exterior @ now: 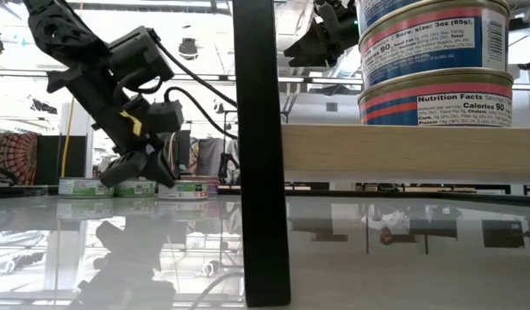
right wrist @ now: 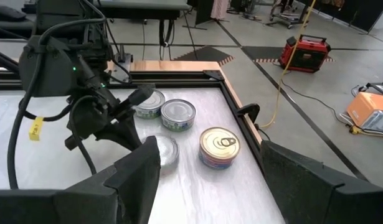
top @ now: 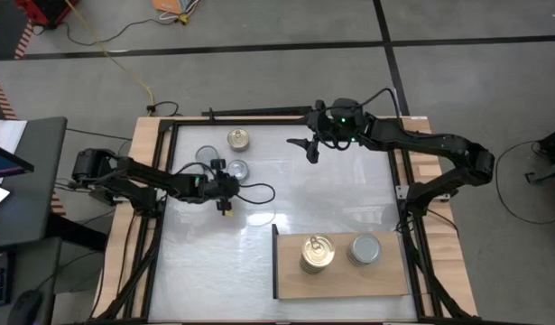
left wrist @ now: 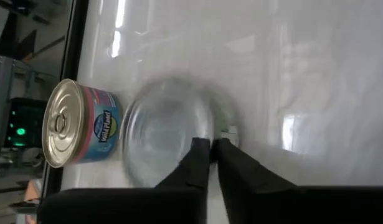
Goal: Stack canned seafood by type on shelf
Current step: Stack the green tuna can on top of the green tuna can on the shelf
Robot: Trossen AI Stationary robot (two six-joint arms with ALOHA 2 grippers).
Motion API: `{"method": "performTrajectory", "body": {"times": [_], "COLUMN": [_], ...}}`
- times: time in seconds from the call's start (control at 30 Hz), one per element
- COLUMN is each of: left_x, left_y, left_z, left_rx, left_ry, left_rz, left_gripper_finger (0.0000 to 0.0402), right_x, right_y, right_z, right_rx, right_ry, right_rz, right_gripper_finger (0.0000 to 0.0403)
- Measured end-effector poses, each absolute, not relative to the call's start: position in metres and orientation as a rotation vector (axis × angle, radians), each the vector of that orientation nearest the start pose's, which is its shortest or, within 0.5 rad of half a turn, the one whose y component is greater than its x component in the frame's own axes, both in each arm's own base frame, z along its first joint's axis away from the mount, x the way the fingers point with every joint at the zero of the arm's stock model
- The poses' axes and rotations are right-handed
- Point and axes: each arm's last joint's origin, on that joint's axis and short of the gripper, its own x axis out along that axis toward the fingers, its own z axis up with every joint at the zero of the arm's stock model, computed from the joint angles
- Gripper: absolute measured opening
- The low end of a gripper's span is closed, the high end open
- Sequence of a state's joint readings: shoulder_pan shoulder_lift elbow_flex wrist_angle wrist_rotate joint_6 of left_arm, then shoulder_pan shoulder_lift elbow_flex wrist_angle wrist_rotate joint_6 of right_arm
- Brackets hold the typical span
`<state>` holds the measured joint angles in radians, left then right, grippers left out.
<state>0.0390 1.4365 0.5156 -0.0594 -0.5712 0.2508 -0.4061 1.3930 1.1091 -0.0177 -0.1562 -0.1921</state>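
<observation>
White tabletop (top: 286, 208): left end effector (top: 225, 188) pressed together beside silver tins (top: 236, 169); right end effector (top: 310, 147) spread, aloft.

Tins (right wrist: 219, 147): metal, gold lid gleaming, paper labels showing. Shelf (top: 340, 280): matt light wood. Table (top: 331, 194): glossy white surface, reflecting light.

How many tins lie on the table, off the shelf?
4: a gold-lidded tin near the rail; three silver-lidded tins beside it. Others may be hidden behind the left arm.
</observation>
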Motion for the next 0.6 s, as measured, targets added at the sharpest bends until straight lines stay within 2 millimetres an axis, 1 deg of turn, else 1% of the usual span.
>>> {"method": "performTrajectory", "body": {"times": [0.07,0.4,0.47,0.6], "left_x": [0.232,0.227,0.226,0.226], "left_y": [0.023,0.018,0.015,0.012], "left_z": [0.131,0.127,0.126,0.127], "left_rx": [0.474,0.374,0.355,0.341], "left_ry": [1.028,1.073,1.095,1.113], "left_rz": [0.436,0.423,0.384,0.364], "left_gripper_finger": [0.0008,0.0002,0.0001,0.0001], "right_x": [0.293,0.293,0.293,0.293], "right_y": [-0.121,-0.121,-0.121,-0.121], "right_z": [0.324,0.323,0.323,0.323], "right_rx": [-0.106,-0.104,-0.104,-0.103], "right_ry": [0.313,0.318,0.318,0.32], "right_rz": [-0.219,-0.218,-0.219,-0.218], "right_gripper_finger": [0.0302,0.0302,0.0302,0.0302]}}
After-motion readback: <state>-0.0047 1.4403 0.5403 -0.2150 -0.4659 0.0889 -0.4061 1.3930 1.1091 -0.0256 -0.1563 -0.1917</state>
